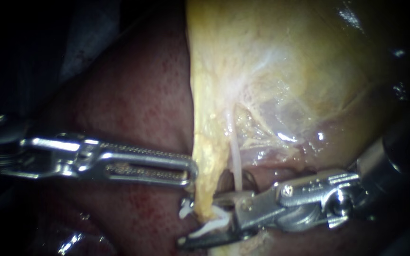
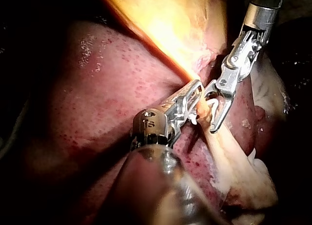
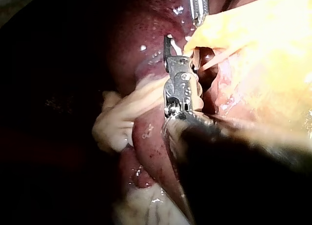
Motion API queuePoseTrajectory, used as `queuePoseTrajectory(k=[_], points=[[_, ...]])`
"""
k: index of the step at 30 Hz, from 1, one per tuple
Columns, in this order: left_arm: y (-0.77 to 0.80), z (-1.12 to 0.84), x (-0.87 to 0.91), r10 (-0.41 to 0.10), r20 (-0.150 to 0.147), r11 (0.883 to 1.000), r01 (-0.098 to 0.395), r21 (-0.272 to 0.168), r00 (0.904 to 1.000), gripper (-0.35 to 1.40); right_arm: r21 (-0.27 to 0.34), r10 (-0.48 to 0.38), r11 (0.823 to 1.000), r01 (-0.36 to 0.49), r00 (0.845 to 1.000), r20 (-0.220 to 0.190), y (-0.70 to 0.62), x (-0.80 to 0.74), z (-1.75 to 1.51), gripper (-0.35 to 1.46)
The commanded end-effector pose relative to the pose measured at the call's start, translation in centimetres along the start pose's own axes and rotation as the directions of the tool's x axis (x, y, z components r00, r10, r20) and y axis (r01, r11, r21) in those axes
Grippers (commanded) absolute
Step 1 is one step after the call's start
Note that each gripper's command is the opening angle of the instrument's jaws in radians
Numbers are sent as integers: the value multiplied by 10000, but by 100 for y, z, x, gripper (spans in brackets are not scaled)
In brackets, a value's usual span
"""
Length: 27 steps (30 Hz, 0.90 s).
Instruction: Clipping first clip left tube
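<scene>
Below, the thin pale tube (image 1: 236, 163) is seen running down to the upper jaw of the right instrument (image 1: 200, 219). An open white plastic clip (image 1: 212, 226) is held between its parted jaws. Whether the tube lies within cannot be told. The yellow fatty tissue edge (image 1: 205, 156) is touched by the left instrument (image 1: 186, 170).

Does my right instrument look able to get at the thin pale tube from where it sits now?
Probably yes: the right instrument, carrying a white clip, sits at the foot of the tube, and the left instrument touches the edge of the yellow tissue.
</scene>
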State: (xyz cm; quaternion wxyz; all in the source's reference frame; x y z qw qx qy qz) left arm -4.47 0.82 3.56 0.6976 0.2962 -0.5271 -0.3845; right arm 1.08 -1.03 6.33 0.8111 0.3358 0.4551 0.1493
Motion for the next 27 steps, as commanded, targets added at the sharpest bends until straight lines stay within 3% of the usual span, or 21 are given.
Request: queuePoseTrajectory(k=[1, 5, 10, 27], points=[[0, 0, 0, -3, 3, 10000, 3, -3, 10000, -35, 5, -2, 10000, 2, 10000, 15, 1, -1, -1, -2], [0, 1, 0, -3, 4, 10000, 3, -5, 10000, -35, -1, 50, 10000, -50, 10000, 44, 7, -4, -3, -35], [0, 1, 0, -3, 5, 10000, 3, -6, 10000, -35, 21, 31, 10000, -31, 10000, 52, 12, -8, -7, -35], [0, 3, 0, 1, -6, 10000, -1, 13, 10000, -35, 77, 7, 10000, -7, 10000, 79, 9, -9, -7, -35]])
